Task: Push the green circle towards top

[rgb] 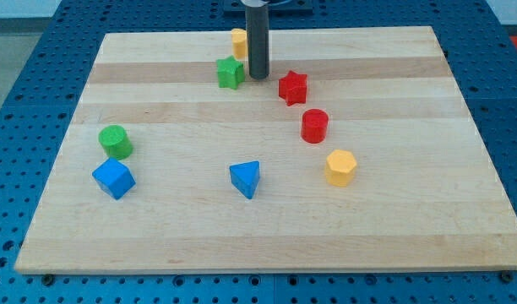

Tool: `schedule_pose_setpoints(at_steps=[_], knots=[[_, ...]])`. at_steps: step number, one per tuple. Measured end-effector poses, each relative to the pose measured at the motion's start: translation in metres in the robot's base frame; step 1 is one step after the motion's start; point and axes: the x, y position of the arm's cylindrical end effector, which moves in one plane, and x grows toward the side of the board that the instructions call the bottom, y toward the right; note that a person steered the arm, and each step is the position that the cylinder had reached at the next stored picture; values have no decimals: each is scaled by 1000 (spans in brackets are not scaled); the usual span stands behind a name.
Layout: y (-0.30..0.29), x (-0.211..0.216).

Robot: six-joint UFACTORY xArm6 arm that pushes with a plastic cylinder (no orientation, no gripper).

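Observation:
The green circle (116, 141) is a short green cylinder at the view's left, just above the blue cube (113, 178). My tip (258, 77) is near the view's top centre, just to the right of the green star (230, 73) and far from the green circle, up and to its right. The rod comes down from the top edge of the view.
A yellow block (239, 41) sits behind the rod near the board's top edge. A red star (292, 87), a red cylinder (314, 126) and a yellow hexagon (340, 167) run down the right of centre. A blue triangle (246, 179) lies at bottom centre. The wooden board (410, 236) rests on a blue pegboard.

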Motion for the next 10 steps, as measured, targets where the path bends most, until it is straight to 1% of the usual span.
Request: schedule_pose_setpoints(at_steps=[1, 2, 3, 4, 5, 6, 7, 8, 10], knots=[[-55, 1], [-87, 1], [-99, 1], [-108, 16], [-107, 96], [-130, 123], [-140, 166], [-176, 167], [-215, 158]])
